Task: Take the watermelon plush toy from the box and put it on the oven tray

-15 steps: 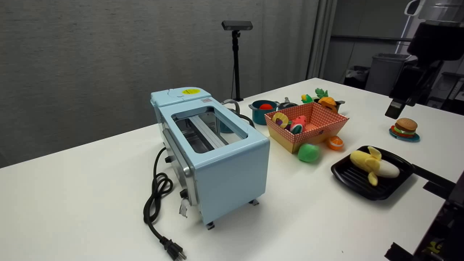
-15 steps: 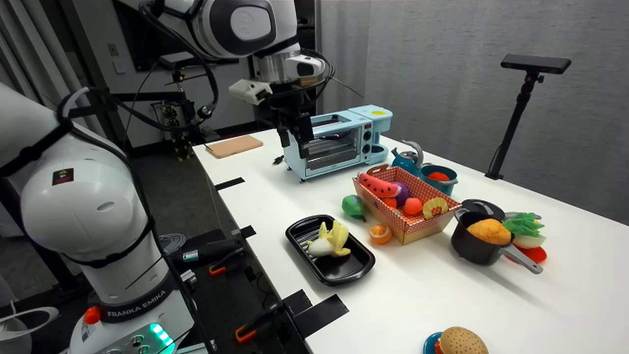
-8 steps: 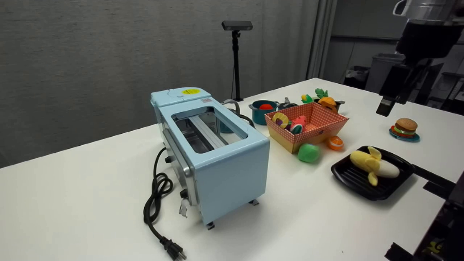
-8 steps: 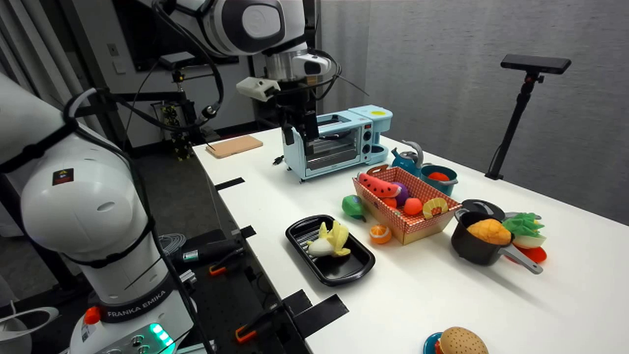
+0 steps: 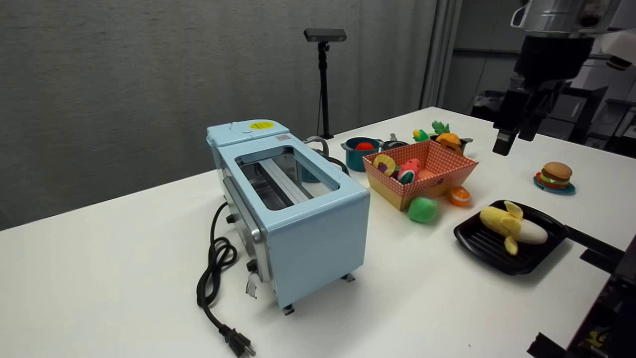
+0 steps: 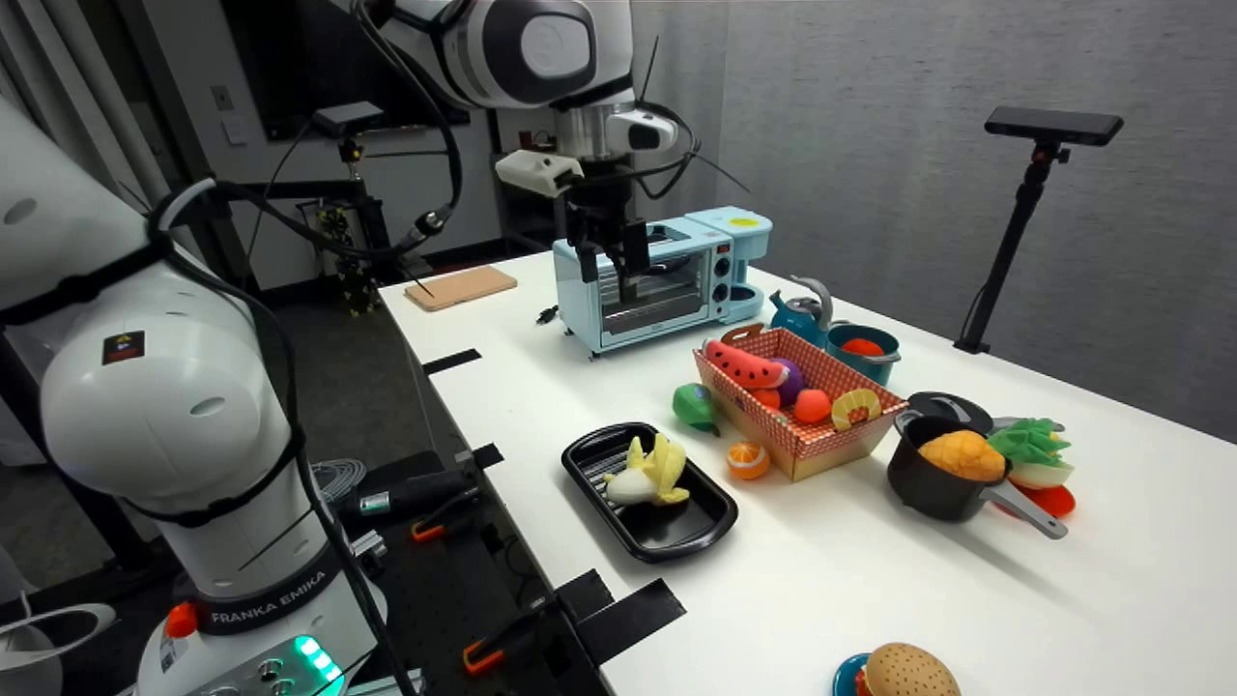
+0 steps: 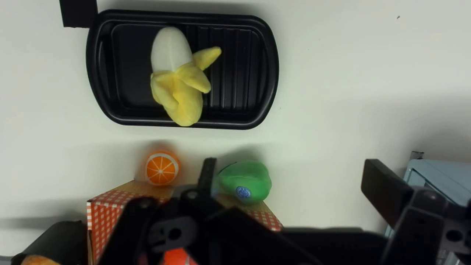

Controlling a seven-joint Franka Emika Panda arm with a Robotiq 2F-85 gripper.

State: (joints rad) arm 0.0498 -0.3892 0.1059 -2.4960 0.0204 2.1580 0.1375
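The red watermelon plush toy (image 6: pixel 746 365) lies in the checkered box (image 6: pixel 812 447), leaning on the wall at one end. It also shows in an exterior view (image 5: pixel 409 170). In the wrist view the box (image 7: pixel 98 217) is partly covered by my gripper, and I cannot make out the watermelon there. The black oven tray (image 6: pixel 667 536) holds a yellow banana plush (image 6: pixel 649 476); the tray also shows in the wrist view (image 7: pixel 237 70). My gripper (image 7: pixel 289 165) is open and empty, its fingers wide apart. In both exterior views it hangs high above the table (image 5: pixel 516 139).
A green plush (image 6: pixel 694 406) and an orange slice toy (image 6: pixel 748 460) lie between box and tray. The light-blue toaster (image 5: pixel 318 243) stands beside the box. Pots (image 6: pixel 942 483), a kettle (image 6: pixel 800 314) and a burger toy (image 5: pixel 555 174) stand around the table.
My open gripper has moved across the table, to the right in one exterior view and to the left in the other, staying high. The toys, box and tray have not moved.
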